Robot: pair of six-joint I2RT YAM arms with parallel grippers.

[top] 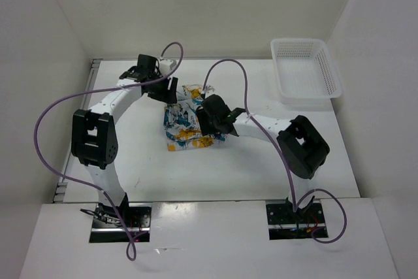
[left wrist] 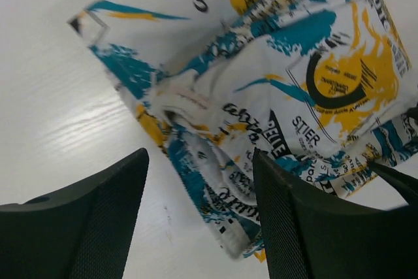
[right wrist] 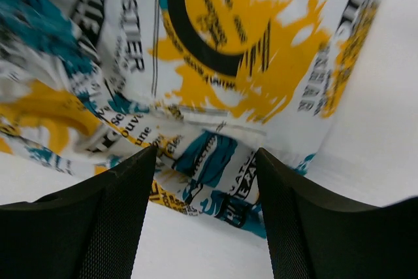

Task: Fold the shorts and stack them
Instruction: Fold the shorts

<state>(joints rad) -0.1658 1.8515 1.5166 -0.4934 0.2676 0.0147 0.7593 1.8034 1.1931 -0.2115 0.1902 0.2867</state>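
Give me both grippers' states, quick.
Left gripper: open, holding nothing, at the edge of the shorts.
Right gripper: open, holding nothing, over the shorts.

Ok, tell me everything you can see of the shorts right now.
The shorts are soft printed fabric: white ground with teal, yellow-orange and black lettering and shapes. They lie on the table as a rumpled, roughly rectangular folded bundle, with layered hems showing along one side. The left tool and right tool hang open over opposite edges, pinching nothing.
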